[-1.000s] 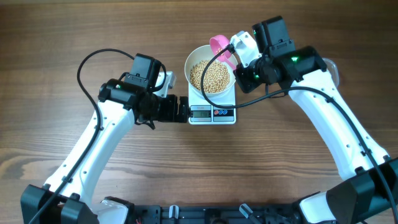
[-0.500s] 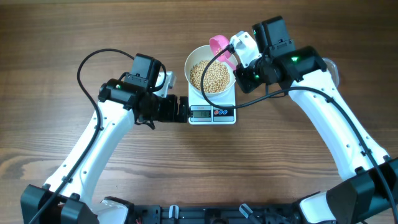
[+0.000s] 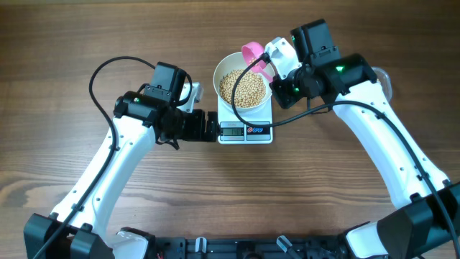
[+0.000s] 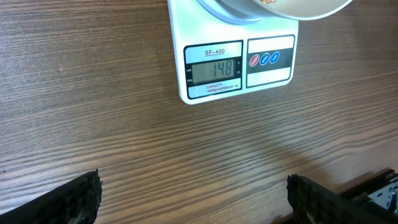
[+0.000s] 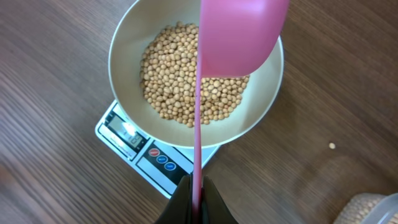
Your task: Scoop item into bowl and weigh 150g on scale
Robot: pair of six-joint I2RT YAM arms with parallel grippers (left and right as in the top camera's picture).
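Beans (image 5: 174, 81) and pink scoop (image 5: 242, 31) unchanged

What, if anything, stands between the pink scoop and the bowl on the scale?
Nothing visible. The right gripper is shut on the scoop, which hangs over the rim of the bowl, with only air down to the beans.

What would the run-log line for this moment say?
right hand shut on pink scoop over bowl rim | left hand open by scale | soybeans in bowl | display 148
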